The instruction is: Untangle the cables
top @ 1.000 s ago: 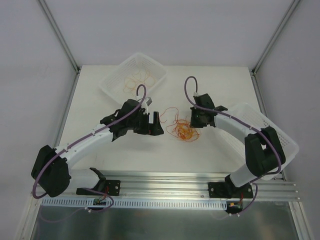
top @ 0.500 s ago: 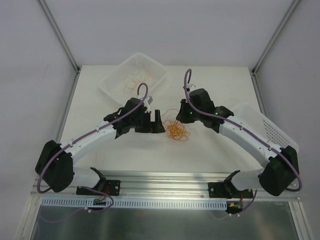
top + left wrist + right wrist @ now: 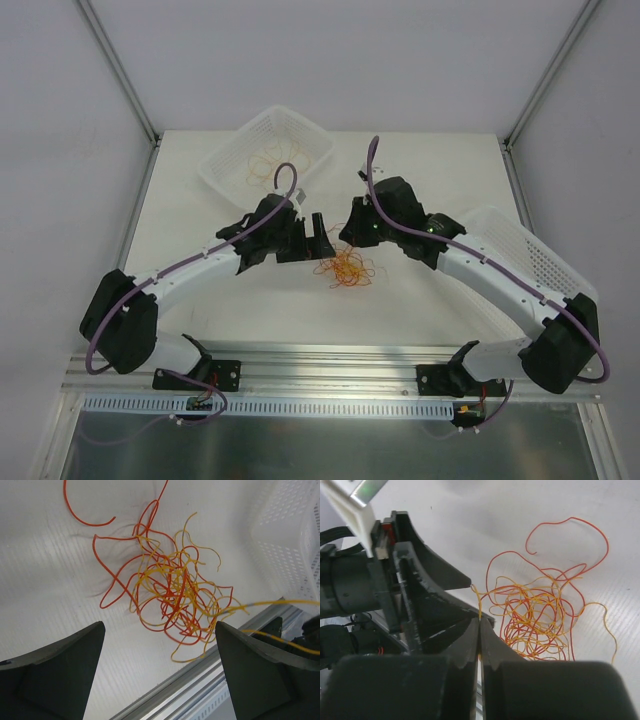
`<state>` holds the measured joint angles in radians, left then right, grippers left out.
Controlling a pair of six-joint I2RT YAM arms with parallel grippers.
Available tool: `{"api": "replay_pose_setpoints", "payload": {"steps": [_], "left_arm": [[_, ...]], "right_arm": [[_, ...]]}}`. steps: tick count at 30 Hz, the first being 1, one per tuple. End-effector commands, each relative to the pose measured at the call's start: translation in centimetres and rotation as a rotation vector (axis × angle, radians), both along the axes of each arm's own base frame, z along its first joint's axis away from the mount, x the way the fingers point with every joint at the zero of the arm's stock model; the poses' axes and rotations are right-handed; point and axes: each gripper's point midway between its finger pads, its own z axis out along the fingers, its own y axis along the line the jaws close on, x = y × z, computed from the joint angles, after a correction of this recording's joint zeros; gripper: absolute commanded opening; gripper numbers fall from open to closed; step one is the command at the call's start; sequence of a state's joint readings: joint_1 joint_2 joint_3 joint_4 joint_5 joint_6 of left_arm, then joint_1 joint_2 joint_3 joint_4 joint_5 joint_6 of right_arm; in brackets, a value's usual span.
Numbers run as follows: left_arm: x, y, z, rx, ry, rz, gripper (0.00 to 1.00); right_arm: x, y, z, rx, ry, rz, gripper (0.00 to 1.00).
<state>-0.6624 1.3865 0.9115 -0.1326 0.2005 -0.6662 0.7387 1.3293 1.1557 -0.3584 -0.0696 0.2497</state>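
Observation:
The cables (image 3: 347, 268) lie as one tangle of thin orange and red loops on the white table between both arms. In the left wrist view the tangle of cables (image 3: 175, 592) is spread ahead of my left gripper (image 3: 160, 672), which stands open with nothing between its fingers (image 3: 60, 675). My right gripper (image 3: 479, 622) is shut on one orange strand (image 3: 479, 605) that leads up out of the tangle (image 3: 540, 620). From above, the left gripper (image 3: 322, 236) and right gripper (image 3: 350, 232) sit close together, just behind the pile.
A white mesh basket (image 3: 232, 158) at the back left holds more orange strands (image 3: 268, 156). A second white basket (image 3: 530, 250) stands at the right, under the right arm. The metal rail (image 3: 330, 360) runs along the table's near edge.
The right arm has swung left, carrying its shut gripper close to the left gripper. The tangle shifted slightly left and nearer. The left gripper moved a little back and right, still open.

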Motion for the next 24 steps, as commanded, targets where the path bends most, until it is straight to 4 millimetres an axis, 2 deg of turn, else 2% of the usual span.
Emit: {"api": "replay_pose_setpoints", "payload": {"steps": [1, 5, 8, 12, 14, 15, 16, 17, 19, 20, 24], "left_arm": [[1.1, -1.4, -0.1, -0.064, 0.013, 0.078, 0.93], [1.1, -2.7, -0.9, -0.069, 0.028, 0.064, 0.92], [1.2, -3.2, -2.1, -0.038, 0.044, 0.055, 0.89], [1.3, -2.4, -4.7, 0.019, 0.075, 0.091, 0.81], [1.3, -1.7, -5.5, 0.052, 0.064, 0.097, 0.69], [1.4, -1.4, -5.8, 0.068, 0.058, 0.105, 0.63], [1.3, -1.1, -6.3, 0.082, 0.060, 0.106, 0.58], [1.3, -1.0, -6.5, 0.090, 0.062, 0.106, 0.46], [1.5, -0.5, -7.1, 0.109, 0.062, 0.115, 0.34], [1.5, -0.4, -7.2, 0.114, 0.062, 0.117, 0.24], [2.2, 1.1, -8.0, 0.170, 0.045, 0.143, 0.13]], "right_arm": [[0.3, 2.2, 3.4, 0.107, -0.048, 0.017, 0.01], [0.4, 2.7, 4.2, 0.120, -0.063, 0.010, 0.01], [0.6, 2.8, 5.2, 0.133, -0.078, 0.006, 0.01], [0.4, 1.8, 7.8, 0.135, -0.136, -0.006, 0.01], [0.4, 1.2, 9.6, 0.135, -0.182, -0.010, 0.01], [0.2, 0.7, 9.9, 0.121, -0.186, -0.009, 0.01], [0.3, -0.1, 11.1, 0.119, -0.225, -0.038, 0.01], [0.3, -0.6, 12.1, 0.117, -0.252, -0.041, 0.01], [-0.1, -1.5, 13.7, 0.117, -0.290, -0.043, 0.01], [-0.1, -2.0, 14.2, 0.103, -0.313, -0.051, 0.01], [-0.3, -4.4, 16.4, 0.071, -0.377, -0.088, 0.01]]}}
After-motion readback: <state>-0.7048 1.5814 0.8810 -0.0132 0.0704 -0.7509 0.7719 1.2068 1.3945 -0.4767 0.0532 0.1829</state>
